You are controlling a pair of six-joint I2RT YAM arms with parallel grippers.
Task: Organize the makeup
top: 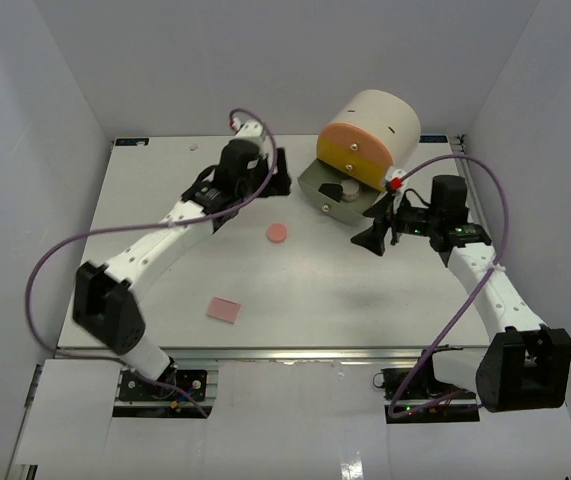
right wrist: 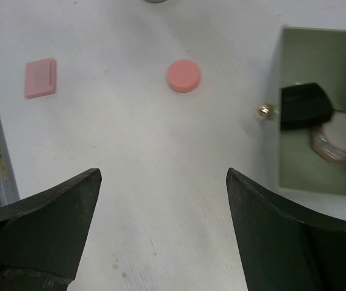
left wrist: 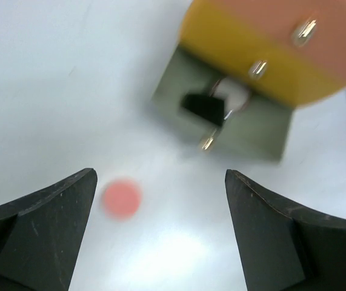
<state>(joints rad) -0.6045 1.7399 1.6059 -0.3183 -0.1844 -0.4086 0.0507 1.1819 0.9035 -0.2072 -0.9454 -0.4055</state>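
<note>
Currently, the left gripper (left wrist: 159,176) hangs near the far edge of the white worktop (top: 365,300), about midway along it. Its fingers are spread wide, with nothing between them. The right gripper (right wrist: 163,173) sits toward the right edge, close to the front of the pulled-out drawer but clear of it. It is likewise spread wide and carries nothing.

A large cream cylindrical organiser (top: 380,115) with pink and yellow drawer fronts stands by the far edge, toward the far right corner. Its lowest drawer, grey-green (top: 315,185), is drawn out toward the middle of the worktop. Inside lie two items:
- a black oblong case (right wrist: 306,104) at the drawer's front;
- a pale round compact with a rose-beige rim (right wrist: 342,136), touching or just beside the case and further in.

At least three items lie loose on the worktop, one of them round and mostly out of view:
- A pink round compact (top: 278,233) lies flat near the centre, somewhat nearer the far edge, well apart from the drawer and from both grippers.
- A flat pink square case (top: 223,310) lies close to the near edge, left of centre, well apart from the compact.

The left wrist view is blurred, so the finer detail of the drawer contents cannot be confirmed there.
</note>
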